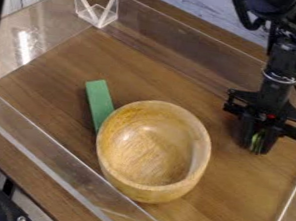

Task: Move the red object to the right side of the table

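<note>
1. Pointing straight down, the gripper (261, 144) stands low over the right side of the table (169, 70), its jaws slightly parted.
2. A bit of green shows between the fingertips; the red object itself cannot be made out.
3. Left of it sit a wooden bowl (154, 149) and a green block (98, 102).
</note>
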Controlling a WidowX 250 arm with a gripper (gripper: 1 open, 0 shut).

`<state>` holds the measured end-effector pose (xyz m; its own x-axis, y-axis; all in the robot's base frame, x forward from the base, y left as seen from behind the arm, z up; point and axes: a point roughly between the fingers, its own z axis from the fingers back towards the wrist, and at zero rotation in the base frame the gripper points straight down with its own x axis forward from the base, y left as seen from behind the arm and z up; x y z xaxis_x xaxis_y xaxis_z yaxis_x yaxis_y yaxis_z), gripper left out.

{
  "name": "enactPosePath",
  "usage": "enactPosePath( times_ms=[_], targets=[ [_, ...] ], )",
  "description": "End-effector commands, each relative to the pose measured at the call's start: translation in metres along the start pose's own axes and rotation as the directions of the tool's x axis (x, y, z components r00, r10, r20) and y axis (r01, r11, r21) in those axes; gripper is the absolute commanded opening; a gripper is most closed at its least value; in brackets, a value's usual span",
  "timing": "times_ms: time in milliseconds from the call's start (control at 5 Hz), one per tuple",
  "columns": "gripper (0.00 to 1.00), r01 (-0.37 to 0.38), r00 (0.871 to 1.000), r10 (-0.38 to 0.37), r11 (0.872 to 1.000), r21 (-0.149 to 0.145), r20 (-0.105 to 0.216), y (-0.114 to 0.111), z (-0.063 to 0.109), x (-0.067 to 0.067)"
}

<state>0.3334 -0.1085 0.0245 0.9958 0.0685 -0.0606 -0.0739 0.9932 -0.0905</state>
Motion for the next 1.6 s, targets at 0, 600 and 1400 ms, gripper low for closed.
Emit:
enactPosePath(
  times_ms=[0, 600, 1400],
  targets=[
    [0.00, 0.038, 0.997, -0.039, 0.999, 0.016, 0.071, 0.004, 0.027, -0.002],
    [0.00, 0.090, 0.989, -0.095, 0.995, 0.051, 0.112, 0.020, 0.056, -0.017],
    [1.00, 0.021, 0.990, -0.031, 0.997, 0.074, 0.139, 0.053, 0.080, -0.011]
  ],
)
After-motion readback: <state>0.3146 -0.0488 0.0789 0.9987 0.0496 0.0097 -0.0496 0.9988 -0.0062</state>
